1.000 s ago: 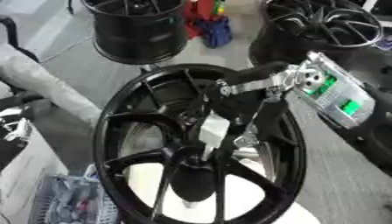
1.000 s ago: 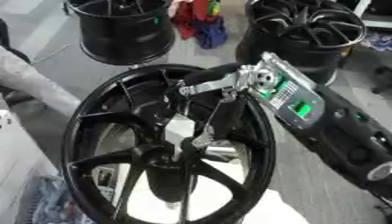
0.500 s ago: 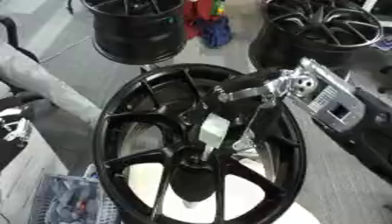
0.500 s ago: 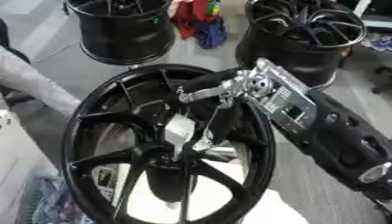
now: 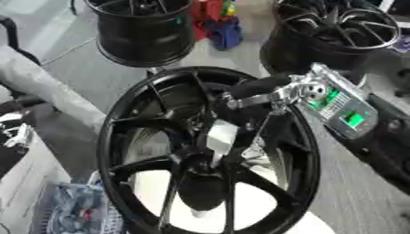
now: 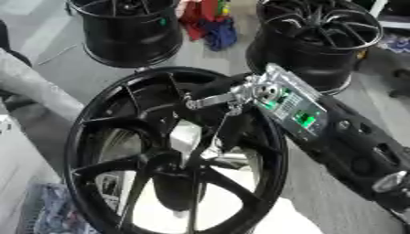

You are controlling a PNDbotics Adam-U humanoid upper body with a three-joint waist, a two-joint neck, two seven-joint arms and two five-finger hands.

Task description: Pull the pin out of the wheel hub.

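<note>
Right hand (image 5: 256,93) reaches into the wheel hub (image 5: 210,151), fingers seemingly on the pin (image 5: 218,139).

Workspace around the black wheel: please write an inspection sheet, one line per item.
Surface: grey floor; a grey padded edge at left.
Job's things: black wheel standing in front; a silvery piece, perhaps the pin, sits above its hub.
Clutter: two more black wheels behind; red and blue things between them; a pale basket at lower left.
Hands: right hand reaches over the rim, fingers down toward the hub; whether it grips the piece cannot be told. Left hand: at the left edge, away from the wheel.
Cables: a thin one on the floor at back left.
Surroundings: nothing seen.
</note>
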